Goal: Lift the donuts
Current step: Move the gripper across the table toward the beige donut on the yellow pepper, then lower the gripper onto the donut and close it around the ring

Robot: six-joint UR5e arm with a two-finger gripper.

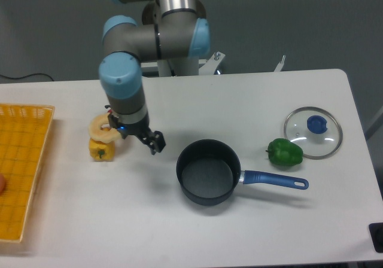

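wall point(311, 23): grey-teal, plain | table point(197, 232): white | light: even

The donut point(99, 128) is a small, pale cream-tan ring with a round centre hole — toy-like. It sits tilted at the table's left, propped above a yellow pepper point(100, 150) — its right edge is hidden by the arm.

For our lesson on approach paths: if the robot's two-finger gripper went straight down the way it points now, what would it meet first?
Probably the bare white table: the gripper points down just right of the pale cream ring donut resting on the yellow bell pepper. Depth is unclear.
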